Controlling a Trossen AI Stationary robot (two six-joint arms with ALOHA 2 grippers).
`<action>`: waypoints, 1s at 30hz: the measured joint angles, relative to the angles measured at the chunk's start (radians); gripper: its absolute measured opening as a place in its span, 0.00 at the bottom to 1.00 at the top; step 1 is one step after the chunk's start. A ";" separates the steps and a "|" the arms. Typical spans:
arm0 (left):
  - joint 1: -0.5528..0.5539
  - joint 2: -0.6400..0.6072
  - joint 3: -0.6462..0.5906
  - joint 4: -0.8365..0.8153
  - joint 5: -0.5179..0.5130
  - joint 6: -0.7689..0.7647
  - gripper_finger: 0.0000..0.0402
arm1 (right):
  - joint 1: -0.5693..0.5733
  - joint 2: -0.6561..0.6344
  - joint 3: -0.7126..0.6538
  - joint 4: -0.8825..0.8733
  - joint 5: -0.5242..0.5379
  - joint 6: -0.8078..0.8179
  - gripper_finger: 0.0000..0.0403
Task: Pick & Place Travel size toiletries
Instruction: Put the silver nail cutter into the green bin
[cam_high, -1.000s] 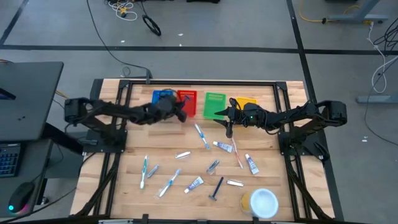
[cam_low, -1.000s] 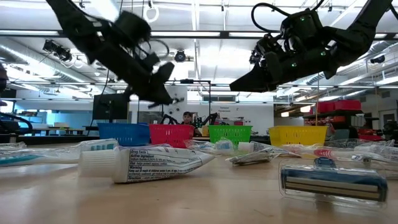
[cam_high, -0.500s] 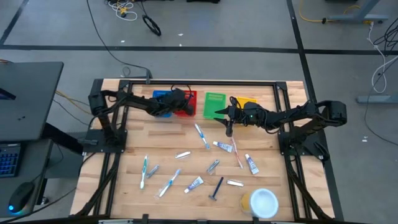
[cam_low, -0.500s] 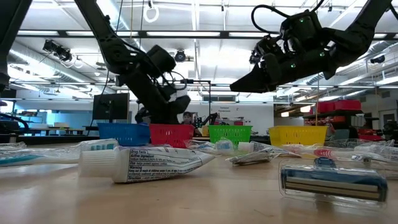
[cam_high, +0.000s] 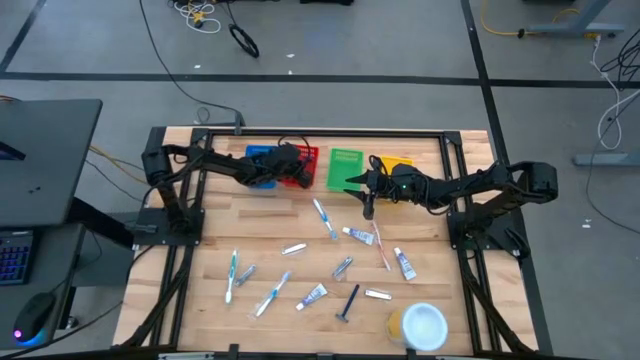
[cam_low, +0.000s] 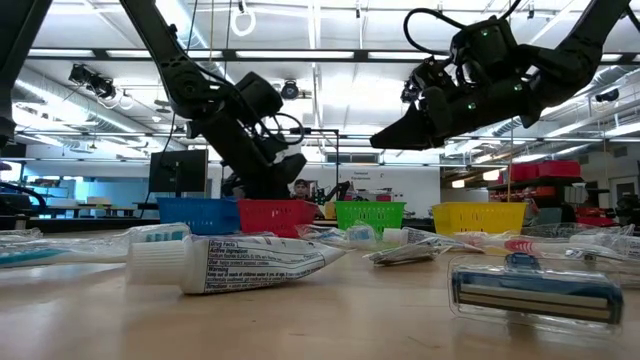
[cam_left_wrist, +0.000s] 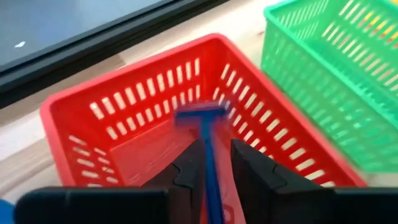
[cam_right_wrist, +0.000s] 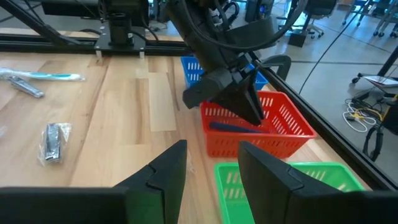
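Observation:
My left gripper (cam_high: 297, 170) hangs over the red basket (cam_high: 303, 160) at the table's far edge. A blue razor (cam_left_wrist: 202, 118) stands between its fingers, head over the basket's inside and blurred. The fingers stand wider apart than the razor's handle. My right gripper (cam_high: 363, 186) hovers open and empty in front of the green basket (cam_high: 346, 167). Other travel size toiletries lie flat on the wood: a toothbrush (cam_high: 325, 218), tubes (cam_high: 358, 235) (cam_high: 404, 263), a dark razor (cam_high: 348, 302). My left gripper has the razor's handle (cam_left_wrist: 208, 162) between its two fingers, which slant down from the table's left into the red basket. A gap shows between the handle and one finger (cam_left_wrist: 249, 168). I cannot tell whether the other finger touches it.
A blue basket (cam_high: 262, 158) and a yellow basket (cam_high: 393, 163) flank the red and green ones along the far edge. A round white-and-yellow container (cam_high: 420, 324) sits near the front right. More toothbrushes (cam_high: 232, 275) and packets lie at the front left.
My left gripper has gone toward the table's far edge and a little to the right, sinking until it hangs over the red basket with the razor. For the last half second it has kept still there.

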 joint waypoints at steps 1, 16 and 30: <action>0.003 0.000 0.000 -0.001 0.001 -0.002 0.23 | 0.000 0.000 0.000 0.000 0.000 0.000 0.38; -0.018 -0.221 0.023 -0.029 0.105 0.141 0.25 | 0.000 0.000 0.000 0.000 0.063 0.008 0.38; -0.374 -0.655 -0.048 -0.304 0.056 0.352 0.23 | 0.008 0.000 0.000 -0.008 0.063 0.250 0.38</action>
